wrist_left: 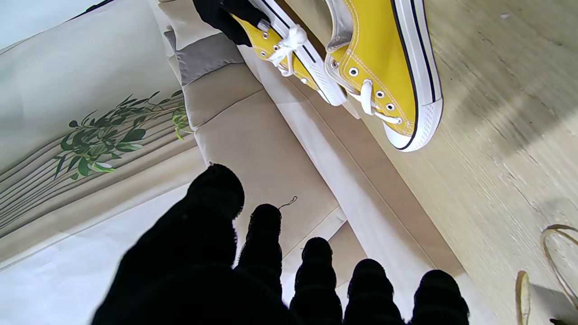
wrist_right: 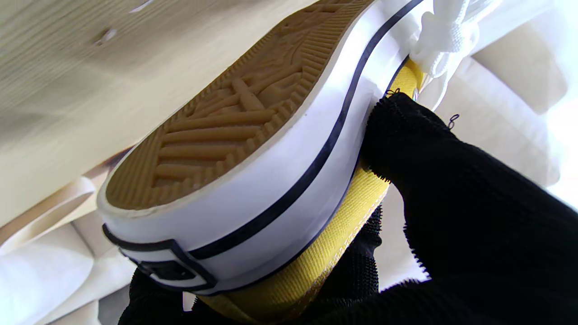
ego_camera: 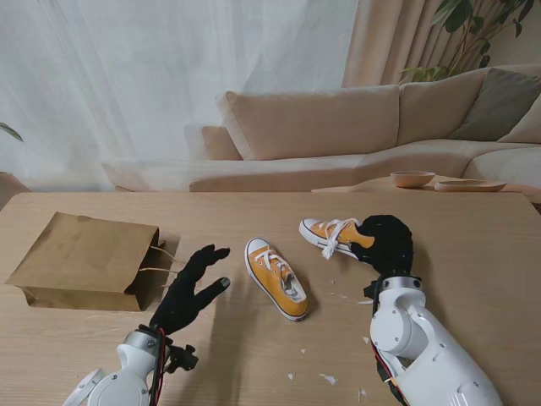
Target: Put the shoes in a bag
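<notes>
1. Right now the step in hand looks like the pick-up of the first shoe: the right hand (ego_camera: 387, 243), at centre right of the stand view, is closed around the heel end of the far shoe (ego_camera: 336, 235), which shows just left of it.
2. The right wrist view confirms the hold: black-gloved fingers (wrist_right: 433, 162) press against the yellow canvas and white sidewall, and the ribbed tan sole is turned toward the camera. The shoe has cleared the table (ego_camera: 473, 254).
3. The near shoe (ego_camera: 276, 277) lies upright on the table at the middle of the frame, toe toward the upper left, laces loose, with nothing touching it.
4. The left hand (ego_camera: 191, 288) hangs at lower centre left with its fingers spread and holds nothing; it sits between that shoe and the paper bag (ego_camera: 84, 260).
5. The bag lies flat on its side at the left of the frame, its mouth and string handles facing right toward the left hand. The mouth stands open.
6. By my reading, neither shoe is bagged, so the task is at an early stage.
7. The next move likely calls for the right hand to bring its shoe down beside the near shoe while the left stays about where it is.
</notes>
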